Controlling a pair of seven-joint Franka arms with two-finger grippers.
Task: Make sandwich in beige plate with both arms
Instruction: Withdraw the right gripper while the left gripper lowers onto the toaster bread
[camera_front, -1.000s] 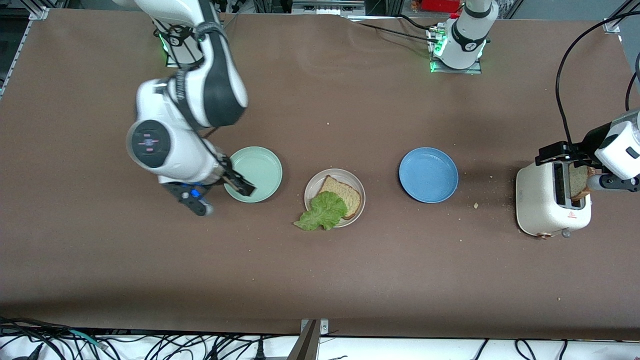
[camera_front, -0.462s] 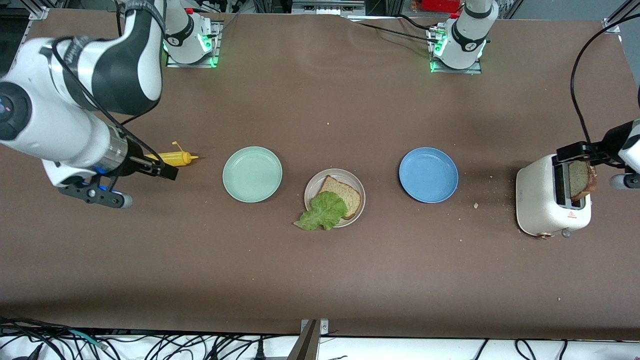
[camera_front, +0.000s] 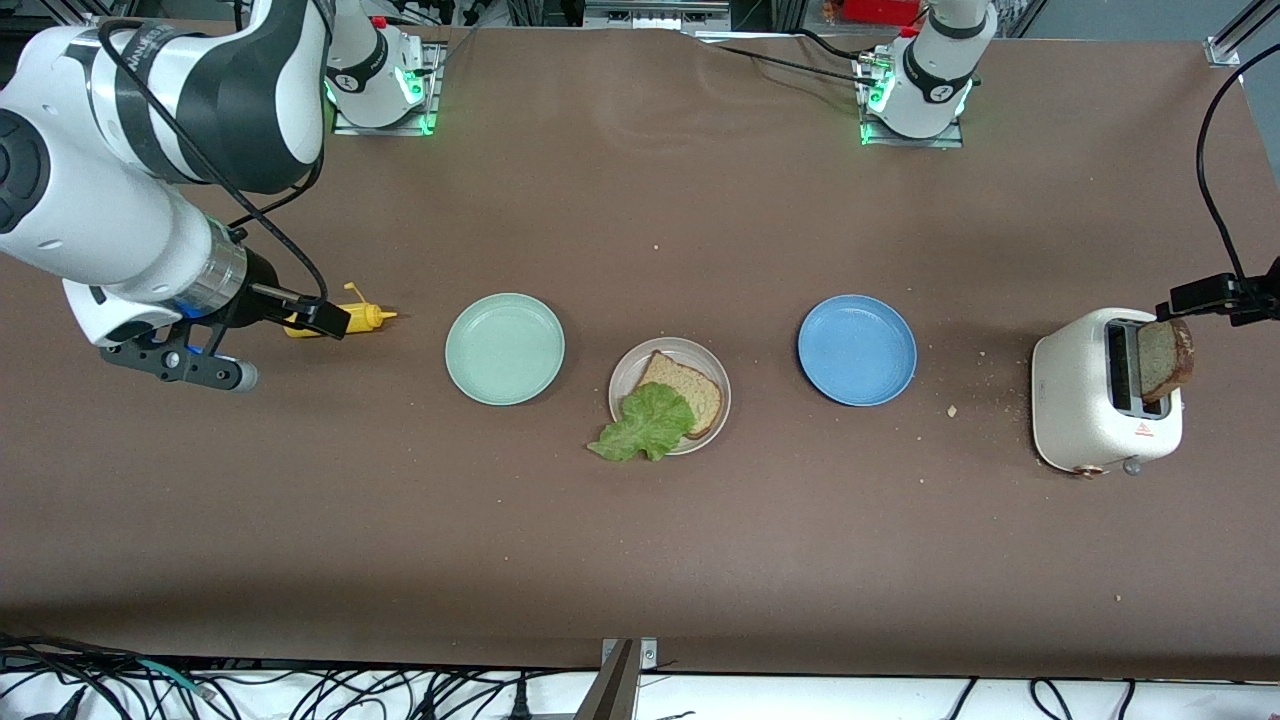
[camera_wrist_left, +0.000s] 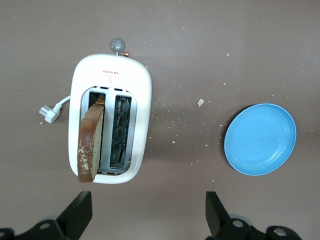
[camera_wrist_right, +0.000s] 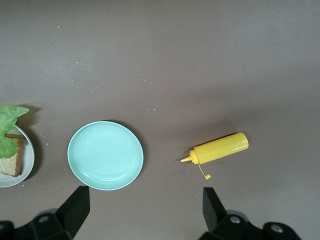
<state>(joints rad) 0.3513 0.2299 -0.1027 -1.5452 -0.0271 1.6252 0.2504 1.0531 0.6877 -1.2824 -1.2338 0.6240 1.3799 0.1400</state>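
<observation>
Though crumb-strewn, brown table

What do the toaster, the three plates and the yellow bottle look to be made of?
Toaster: likely painted metal or plastic; smooth cream shell with a soft sheen.
Beige plate, mint-green plate and blue plate: probably matte plastic or melamine; uniform colour, no glaze glare.
Yellow bottle: apparently soft squeeze plastic, with a tethered cap hanging beside its nozzle.
</observation>
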